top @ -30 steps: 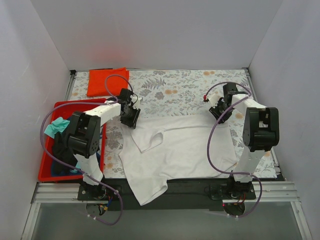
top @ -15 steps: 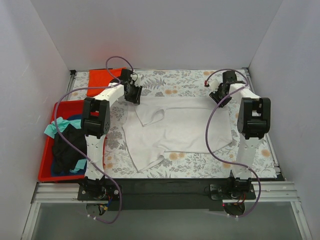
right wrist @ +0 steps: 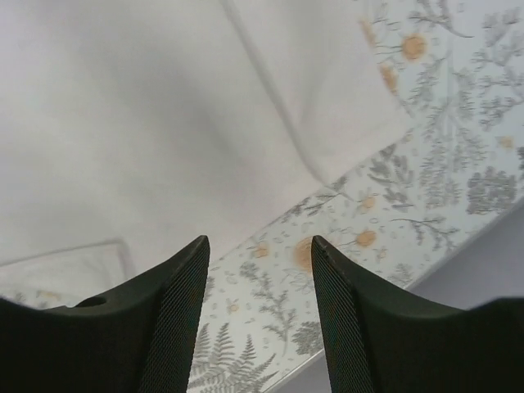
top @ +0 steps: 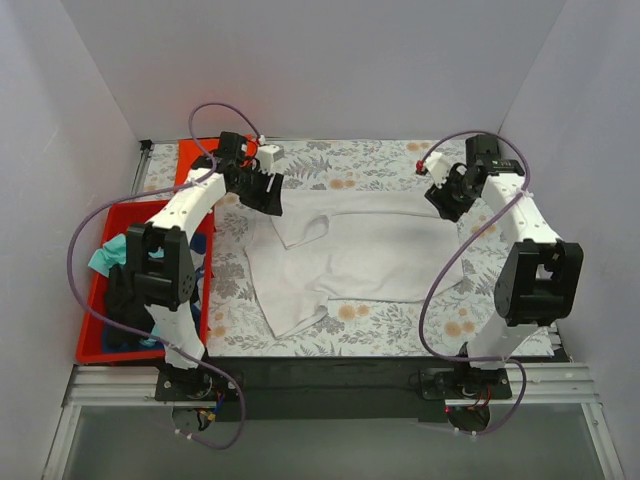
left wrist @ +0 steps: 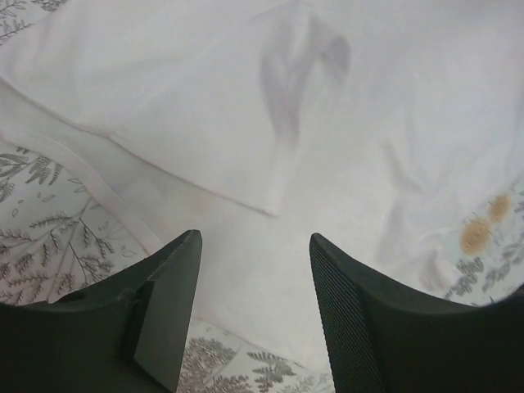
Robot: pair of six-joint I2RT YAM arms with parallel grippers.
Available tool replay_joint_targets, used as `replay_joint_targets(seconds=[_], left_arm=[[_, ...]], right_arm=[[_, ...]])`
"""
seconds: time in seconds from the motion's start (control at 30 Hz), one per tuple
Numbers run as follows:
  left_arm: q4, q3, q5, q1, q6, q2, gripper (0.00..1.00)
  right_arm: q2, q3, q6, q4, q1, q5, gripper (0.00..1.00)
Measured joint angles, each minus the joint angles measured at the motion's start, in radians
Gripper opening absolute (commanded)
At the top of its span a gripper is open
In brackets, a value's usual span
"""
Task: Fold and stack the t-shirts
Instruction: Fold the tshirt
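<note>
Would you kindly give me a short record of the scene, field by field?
white t-shirt: spread on the floral covering
left tool: open, above the shirt's far left edge, holding nothing
right tool: open, above its far right edge, holding nothing
orange-red t-shirt: folded, far left corner
red bin: left side, holding teal cloth, black cloth
</note>
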Motion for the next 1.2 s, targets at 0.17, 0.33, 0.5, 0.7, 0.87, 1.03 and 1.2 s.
replay_joint_targets(seconds=[0.17, 0.33, 0.5, 0.7, 0.87, 1.03, 1.2], left_arm=[[-0.042, -0.18, 0.074, -0.001, 0.045, -0.223, 0.56], [-0.113, -0.334, 0.126, -0.007, 0.095, -0.278, 0.56], [-0.16, -0.404, 0.144, -0.007, 0.101, -0.279, 0.56], [-0.159, -0.405, 0.141, -0.007, 0.098, -0.283, 0.56], [-0.129, -0.407, 0.116, -0.007, 0.074, -0.282, 0.54], [-0.107, -0.41, 0.099, -0.007, 0.059, -0.272, 0.54], [-0.093, -0.411, 0.084, -0.007, 0.055, -0.27, 0.54]], right_arm=[[-0.082, -0.179, -0.037, -0.097, 0.045, -0.027, 0.56], [-0.063, -0.301, -0.062, -0.154, 0.116, -0.002, 0.54], [-0.048, -0.306, -0.084, -0.14, 0.163, 0.04, 0.54], [0.027, -0.305, -0.088, -0.127, 0.186, 0.098, 0.5], [0.041, -0.305, -0.089, -0.126, 0.185, 0.14, 0.44], [0.032, -0.332, -0.089, -0.127, 0.185, 0.165, 0.26], [-0.001, -0.371, -0.095, -0.135, 0.185, 0.18, 0.02]])
